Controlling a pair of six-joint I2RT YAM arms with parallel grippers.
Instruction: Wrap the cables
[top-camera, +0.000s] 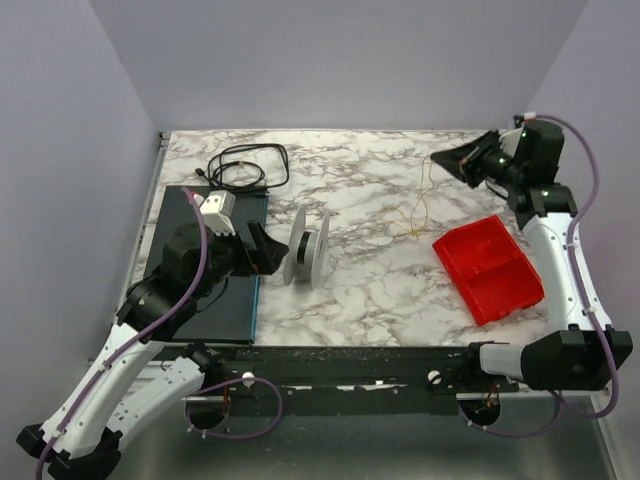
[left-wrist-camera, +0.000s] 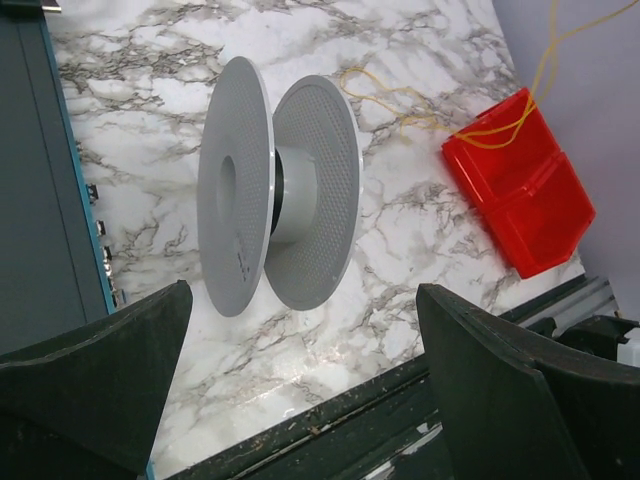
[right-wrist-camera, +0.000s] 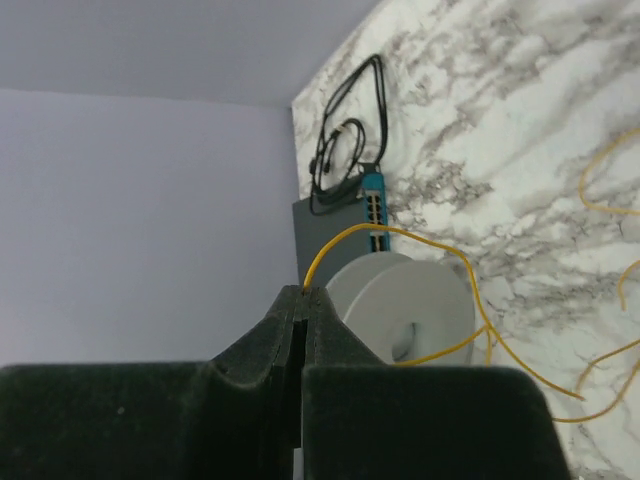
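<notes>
My right hand (right-wrist-camera: 302, 300) is clamped shut on the yellow wire (right-wrist-camera: 340, 236), up over the far right of the desk (top-camera: 380, 290). The pinched stretch is hidden between the pads. From there the wire arcs out, droops toward the desk and leaves the right wrist view at its edge. From above it is only a faint thread near the red bin (top-camera: 490, 265), and I cannot trace its end. My left hand (left-wrist-camera: 305, 300) is spread wide and empty, facing the upright grey spool (left-wrist-camera: 280, 190) without touching it. Whether any wire reaches the spool, I cannot tell.
</notes>
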